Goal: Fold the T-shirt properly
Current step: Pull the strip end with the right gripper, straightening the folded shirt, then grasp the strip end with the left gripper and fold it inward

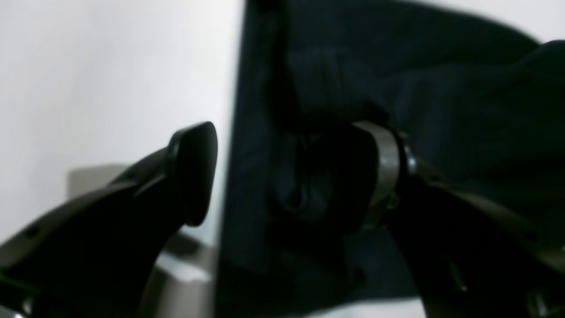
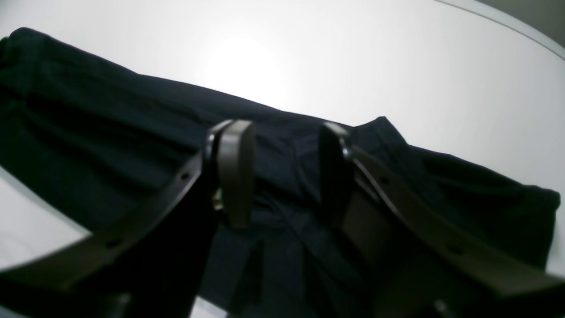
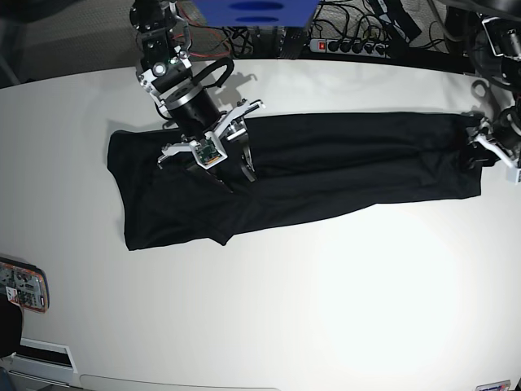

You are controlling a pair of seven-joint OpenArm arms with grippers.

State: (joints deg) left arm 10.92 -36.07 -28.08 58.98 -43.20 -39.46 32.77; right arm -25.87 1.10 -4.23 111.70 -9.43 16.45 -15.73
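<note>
The black T-shirt [image 3: 326,159] lies stretched in a long band across the white table [image 3: 285,309], with its wider end at the left. My right gripper [image 3: 236,171] hovers over the shirt's left part. In the right wrist view this gripper [image 2: 286,174] is open, its two pads apart with wrinkled fabric [image 2: 110,145] showing below the gap. My left gripper [image 3: 475,155] is at the shirt's far right end. Its wrist view shows it [image 1: 289,172] open wide and straddling the cloth's edge [image 1: 247,176]: one finger [image 1: 194,172] over bare table, the other [image 1: 384,172] over bunched fabric.
A small flat device [image 3: 20,285] lies at the table's left edge. A power strip with cables [image 3: 342,45] and a blue object [image 3: 256,10] sit behind the table's far edge. The table's rim [image 2: 507,24] curves past in the right wrist view.
</note>
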